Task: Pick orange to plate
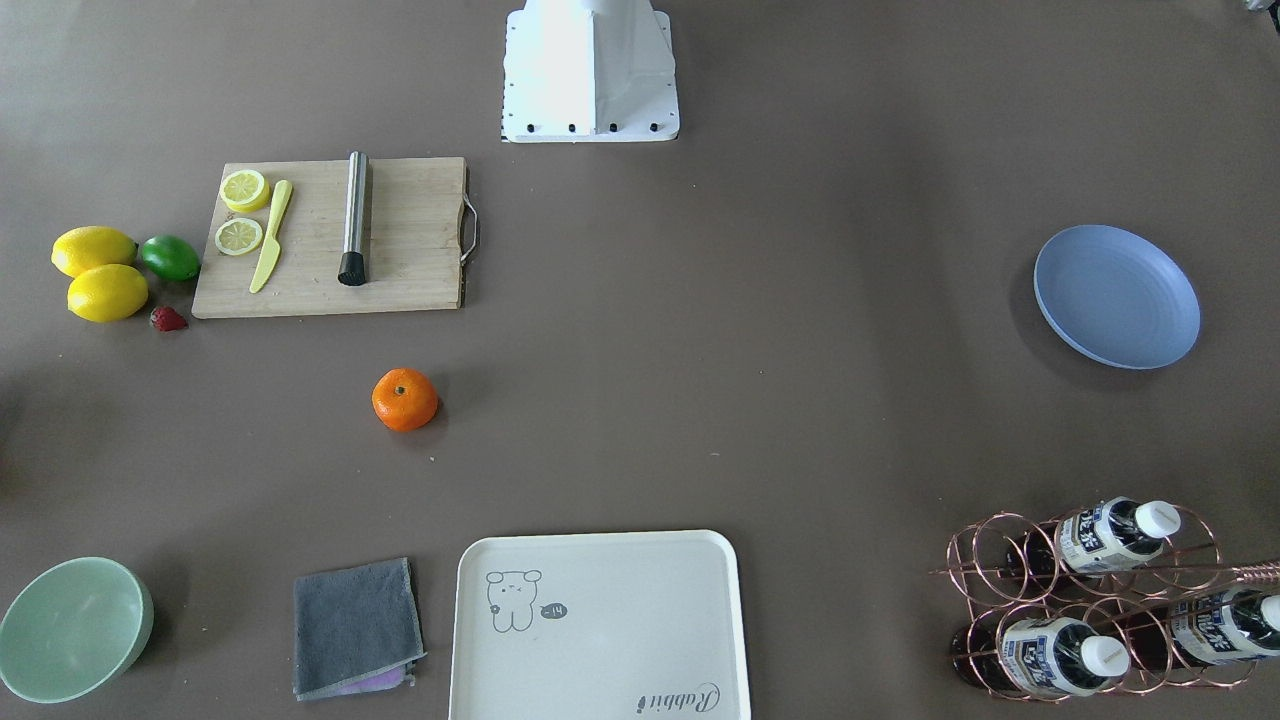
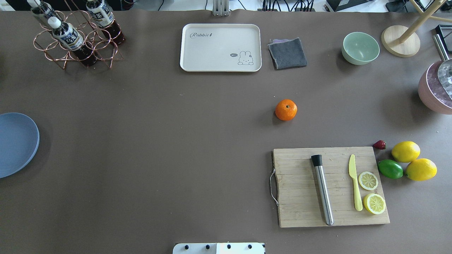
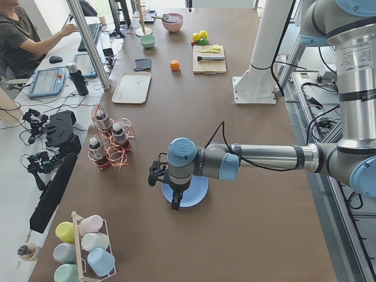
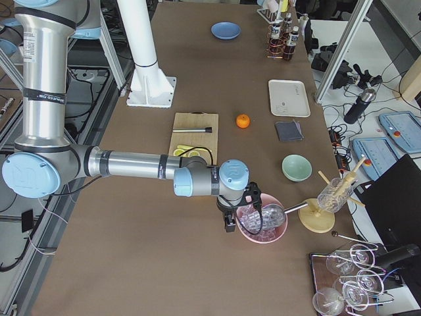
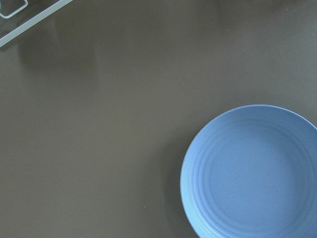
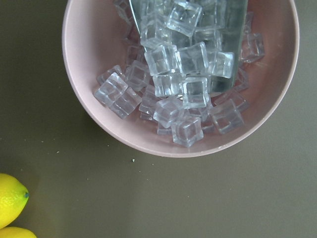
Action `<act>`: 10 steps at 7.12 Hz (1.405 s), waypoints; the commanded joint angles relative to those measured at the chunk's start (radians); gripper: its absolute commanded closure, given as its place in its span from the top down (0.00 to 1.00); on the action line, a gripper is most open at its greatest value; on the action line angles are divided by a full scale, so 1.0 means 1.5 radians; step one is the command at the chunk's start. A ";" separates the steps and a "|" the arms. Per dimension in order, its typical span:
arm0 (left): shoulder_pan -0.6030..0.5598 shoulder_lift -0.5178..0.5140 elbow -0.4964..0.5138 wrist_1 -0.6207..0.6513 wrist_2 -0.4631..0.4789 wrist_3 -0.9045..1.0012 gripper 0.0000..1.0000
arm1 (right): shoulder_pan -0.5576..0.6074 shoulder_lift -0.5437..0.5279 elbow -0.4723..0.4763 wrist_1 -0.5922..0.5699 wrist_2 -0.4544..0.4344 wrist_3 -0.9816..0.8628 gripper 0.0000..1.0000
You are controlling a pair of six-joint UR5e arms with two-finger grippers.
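Note:
The orange (image 1: 405, 399) sits alone on the brown table, between the cutting board and the cream tray, also seen from overhead (image 2: 286, 109) and in the side views (image 3: 174, 65) (image 4: 243, 120). The blue plate (image 1: 1116, 296) lies empty at the table's left end (image 2: 16, 144) and fills the lower right of the left wrist view (image 5: 252, 173). My left gripper (image 3: 175, 204) hangs over the plate (image 3: 198, 192); I cannot tell whether it is open or shut. My right gripper (image 4: 229, 227) hovers at the opposite end beside a pink bowl, far from the orange; its state cannot be told either.
A wooden cutting board (image 2: 330, 187) carries a steel rod, yellow knife and lemon halves. Two lemons (image 2: 406, 151), a lime (image 2: 390, 169) and a strawberry lie beside it. The cream tray (image 2: 220, 47), grey cloth (image 2: 287, 53), green bowl (image 2: 360, 47), bottle rack (image 2: 76, 37) and pink ice bowl (image 6: 181, 74) line the table's edges.

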 commanded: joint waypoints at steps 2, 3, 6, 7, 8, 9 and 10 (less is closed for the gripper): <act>0.001 0.000 0.002 0.002 0.000 0.003 0.97 | 0.000 -0.001 0.002 0.001 0.001 0.000 1.00; 0.001 0.000 0.006 0.003 0.000 0.003 0.97 | 0.000 -0.001 0.002 0.001 0.001 0.000 1.00; 0.002 0.000 0.011 0.003 -0.001 0.000 0.97 | 0.000 -0.001 0.002 0.002 0.000 -0.004 1.00; 0.002 -0.001 0.010 0.001 -0.001 -0.002 0.97 | 0.000 -0.001 0.003 0.002 0.001 -0.004 1.00; 0.002 -0.001 0.007 -0.001 -0.001 -0.002 0.97 | 0.000 -0.002 0.002 0.002 0.001 -0.004 1.00; 0.002 -0.002 0.007 -0.002 -0.001 -0.001 0.97 | 0.000 -0.002 0.002 0.002 0.003 -0.004 1.00; 0.002 -0.002 0.013 -0.009 0.000 -0.001 0.97 | 0.000 -0.002 0.003 0.002 0.003 -0.004 1.00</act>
